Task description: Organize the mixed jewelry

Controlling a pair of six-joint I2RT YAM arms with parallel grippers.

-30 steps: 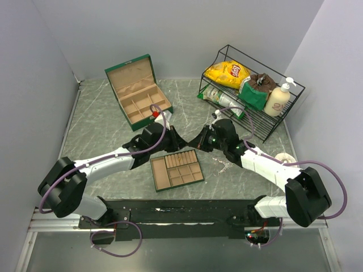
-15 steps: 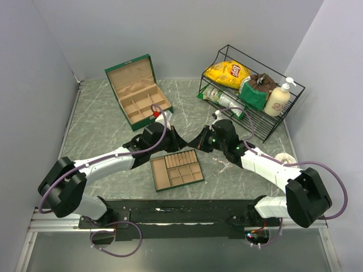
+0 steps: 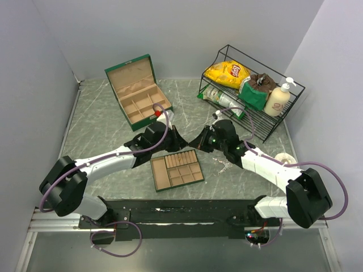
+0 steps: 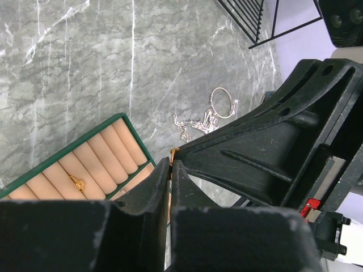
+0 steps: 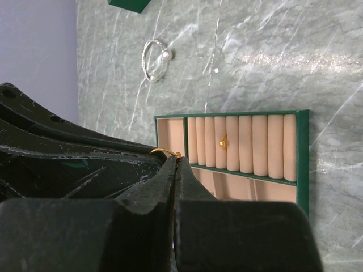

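Observation:
Both grippers meet tip to tip just above the far edge of the flat green tray. A thin gold ring spans between them. My right gripper is shut on one end, and my left gripper is shut on the other, where a gold edge shows at its tips. In the overhead view the left gripper and right gripper touch. Another gold ring sits in the tray's tan ring rolls. Silvery chains and a wire bangle lie on the marble right of the tray.
A silvery bangle with pearl ends lies on the table beyond the tray. The open green box with tan compartments stands at the back left. A black wire rack with snack bags and a pump bottle stands at the back right.
The left gripper's jaws have closed onto the gold ring that the right gripper holds. Both arms have barely moved.

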